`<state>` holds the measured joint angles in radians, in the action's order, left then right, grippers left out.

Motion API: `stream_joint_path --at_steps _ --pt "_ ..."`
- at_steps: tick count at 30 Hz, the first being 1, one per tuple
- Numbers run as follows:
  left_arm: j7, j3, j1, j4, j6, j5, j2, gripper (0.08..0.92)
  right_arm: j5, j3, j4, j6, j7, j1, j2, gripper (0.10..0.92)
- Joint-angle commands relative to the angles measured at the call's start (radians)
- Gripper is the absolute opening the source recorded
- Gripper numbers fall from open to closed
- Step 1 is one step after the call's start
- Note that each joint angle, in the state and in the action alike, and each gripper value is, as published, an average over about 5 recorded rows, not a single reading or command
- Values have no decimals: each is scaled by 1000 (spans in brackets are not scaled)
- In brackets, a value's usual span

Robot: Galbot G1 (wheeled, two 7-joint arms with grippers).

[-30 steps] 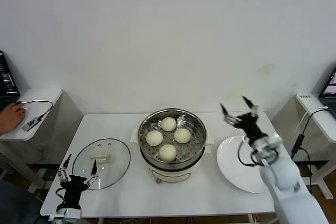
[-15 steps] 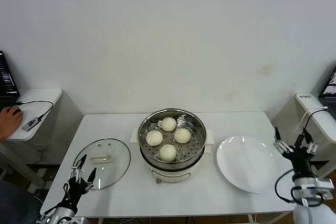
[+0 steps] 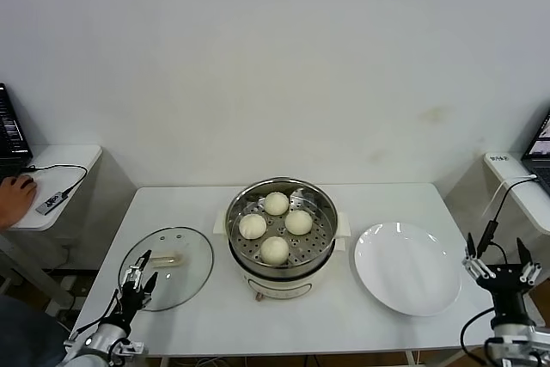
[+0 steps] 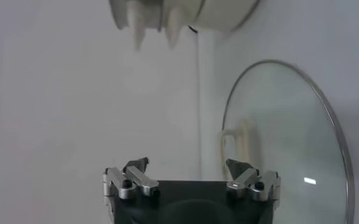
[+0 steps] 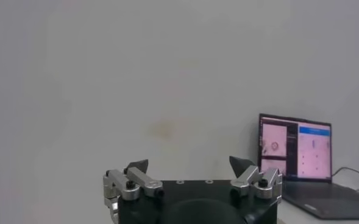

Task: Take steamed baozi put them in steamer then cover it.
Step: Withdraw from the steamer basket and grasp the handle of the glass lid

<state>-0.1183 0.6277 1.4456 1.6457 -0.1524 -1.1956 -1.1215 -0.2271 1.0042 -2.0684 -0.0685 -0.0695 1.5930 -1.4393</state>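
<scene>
Several cream-white baozi (image 3: 276,203) lie in the steel steamer (image 3: 322,212) on its cream pot at the table's middle. The glass cover (image 3: 185,277) lies flat on the table left of the pot, its cream handle (image 3: 168,257) facing up. My left gripper (image 3: 136,281) hovers open and empty at the cover's near-left rim. In the left wrist view the cover (image 4: 289,140) sits just past the left gripper (image 4: 187,164), with the pot (image 4: 185,12) beyond. My right gripper (image 3: 503,268) stands open and empty off the table's right edge. The right wrist view shows that gripper (image 5: 189,163) facing the wall.
An empty white plate (image 3: 406,266) lies right of the pot. Side tables flank the white table (image 3: 189,204): the left one has a person's hand (image 3: 15,191) and cables, the right one a laptop (image 5: 295,149).
My right arm has swung back from above the plate's far side to low beyond the table's right edge. My left gripper has sunk toward the cover's handle. Both stay open.
</scene>
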Motion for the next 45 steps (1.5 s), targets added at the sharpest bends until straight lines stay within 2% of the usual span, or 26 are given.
stream_joint_path --at_steps 1,21,36,39,45 --pt "12 -23 -117 -83 0 -51 4 823 13 3 -25 -5 0 43 -35 823" --pt "37 -95 -261 -204 17 -45 -10 823 38 0 -27 -14 -7 61 -63 823" --pt "36 -111 -307 -291 24 -9 -24 814 58 -28 -7 -17 -6 52 -77 823" --pt "31 -111 -311 -302 24 -5 -26 758 60 -35 -8 -17 -6 53 -81 823" --pt "29 -112 -315 -311 24 -2 -28 585 63 -38 -6 -16 -6 53 -80 823"
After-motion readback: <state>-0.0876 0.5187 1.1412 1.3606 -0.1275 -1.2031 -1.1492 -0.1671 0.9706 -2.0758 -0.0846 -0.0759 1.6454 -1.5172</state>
